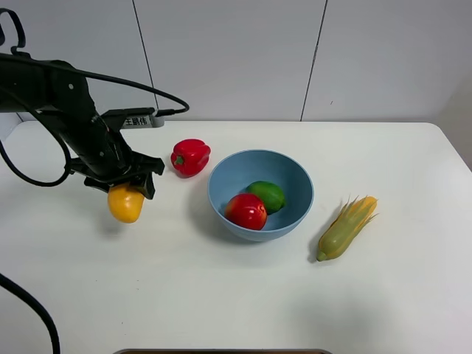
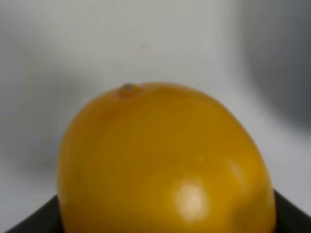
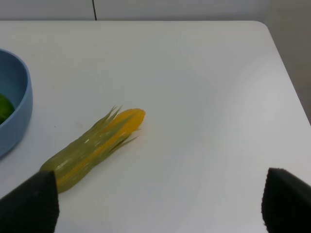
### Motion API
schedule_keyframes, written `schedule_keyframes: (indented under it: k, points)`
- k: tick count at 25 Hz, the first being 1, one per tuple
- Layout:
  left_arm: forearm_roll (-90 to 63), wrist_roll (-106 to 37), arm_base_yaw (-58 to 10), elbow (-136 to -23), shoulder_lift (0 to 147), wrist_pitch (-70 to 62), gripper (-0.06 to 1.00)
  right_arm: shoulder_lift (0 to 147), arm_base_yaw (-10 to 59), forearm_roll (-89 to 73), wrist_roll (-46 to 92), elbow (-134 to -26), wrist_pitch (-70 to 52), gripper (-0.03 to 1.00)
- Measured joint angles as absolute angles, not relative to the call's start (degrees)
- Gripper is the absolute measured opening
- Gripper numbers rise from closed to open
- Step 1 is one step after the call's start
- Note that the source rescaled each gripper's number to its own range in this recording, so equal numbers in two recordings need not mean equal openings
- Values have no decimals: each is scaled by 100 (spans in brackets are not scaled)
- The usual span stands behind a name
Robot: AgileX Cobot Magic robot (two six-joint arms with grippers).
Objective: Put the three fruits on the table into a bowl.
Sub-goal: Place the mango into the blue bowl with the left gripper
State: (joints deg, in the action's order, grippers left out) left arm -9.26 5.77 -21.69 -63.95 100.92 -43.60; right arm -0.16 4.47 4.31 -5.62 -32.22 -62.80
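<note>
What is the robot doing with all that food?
It's putting fruit in the blue bowl. The lime and the red apple are already inside. The left gripper holds the yellow mango above the table, left of the bowl. The right gripper is open and empty near the corn cob. The red bell pepper sits to the left of the bowl.

Left gripper (image 1: 127,186) clamped, pointing down; right gripper (image 3: 158,204) fingers spread wide.

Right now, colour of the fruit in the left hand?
Yellow-orange mango, best in left wrist view.
</note>
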Motion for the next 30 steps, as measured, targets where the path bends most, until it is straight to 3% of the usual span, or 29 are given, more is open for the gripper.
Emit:
schedule_keyframes:
  k: [9, 17, 30]
  points:
    - [-908, 600, -2210, -6751, 9764, -4772, 0, -16, 447, 431, -562, -3222, -6280, 59]
    - [-688, 745, -2742, -7455, 9764, -4861, 0, -16, 447, 431, -562, -3222, -6280, 59]
    - [-459, 942, -3498, -7627, 9773, -3530, 0, -16, 447, 431, -562, -3222, -6280, 59]
